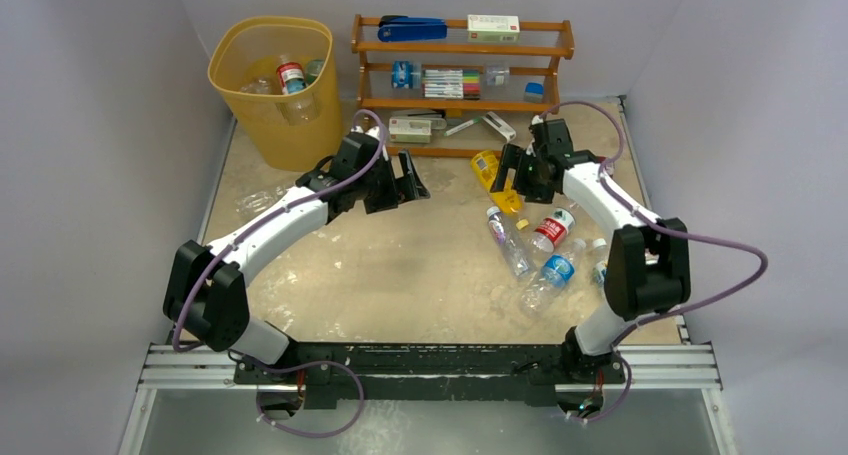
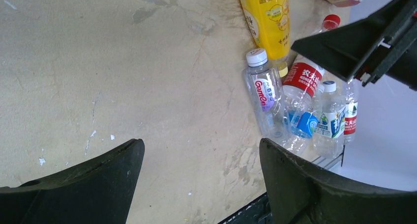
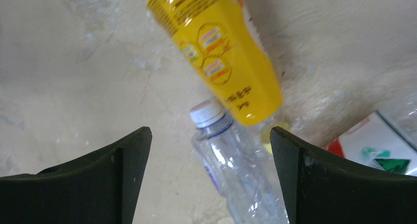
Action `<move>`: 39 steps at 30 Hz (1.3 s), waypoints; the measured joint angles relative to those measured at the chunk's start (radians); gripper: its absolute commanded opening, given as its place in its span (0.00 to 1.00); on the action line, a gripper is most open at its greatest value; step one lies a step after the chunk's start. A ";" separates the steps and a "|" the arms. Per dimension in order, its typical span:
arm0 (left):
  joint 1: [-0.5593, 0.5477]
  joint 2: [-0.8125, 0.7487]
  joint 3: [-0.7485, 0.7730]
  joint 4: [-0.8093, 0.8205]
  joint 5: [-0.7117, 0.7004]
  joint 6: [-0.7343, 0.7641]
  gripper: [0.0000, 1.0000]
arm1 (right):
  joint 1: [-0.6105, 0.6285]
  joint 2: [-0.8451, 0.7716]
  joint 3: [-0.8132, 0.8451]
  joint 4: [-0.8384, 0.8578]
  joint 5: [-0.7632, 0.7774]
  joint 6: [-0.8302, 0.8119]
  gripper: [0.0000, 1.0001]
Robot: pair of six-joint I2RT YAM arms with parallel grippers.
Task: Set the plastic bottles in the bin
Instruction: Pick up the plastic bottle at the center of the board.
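Note:
The yellow-orange bin (image 1: 262,111) stands at the far left with a few bottles (image 1: 291,80) inside. A cluster of bottles lies at the right: a yellow one (image 1: 492,175), a clear white-capped one (image 1: 507,239), a red-labelled one (image 1: 554,227) and a blue-labelled one (image 1: 552,273). A crushed clear bottle (image 1: 262,197) lies near the bin. My left gripper (image 1: 405,180) is open and empty above bare table (image 2: 201,150). My right gripper (image 1: 510,175) is open above the yellow bottle (image 3: 221,51) and the clear bottle (image 3: 231,170), which shows between its jaws (image 3: 210,135), not gripped.
A brown wooden rack (image 1: 462,47) with boxes, pens and a blue stapler stands at the back. White boxes (image 1: 410,129) lie at its foot. Grey walls close in left and right. The left wrist view shows the bottle cluster (image 2: 302,79) near the table's edge.

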 measured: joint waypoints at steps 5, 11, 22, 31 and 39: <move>0.000 0.000 0.000 -0.011 -0.006 0.003 0.87 | 0.000 0.076 0.066 0.003 0.098 -0.039 0.90; 0.000 0.006 0.000 -0.023 -0.014 0.009 0.87 | 0.000 0.145 0.131 0.015 0.150 -0.089 0.88; 0.000 0.029 0.000 -0.024 -0.019 0.009 0.87 | 0.000 0.235 0.162 0.045 0.082 -0.166 0.86; 0.000 0.035 0.001 -0.027 -0.023 0.009 0.87 | 0.000 0.294 0.168 0.063 0.065 -0.196 0.85; 0.000 0.035 0.001 -0.029 -0.023 0.008 0.87 | 0.000 0.306 0.168 0.075 0.054 -0.208 0.69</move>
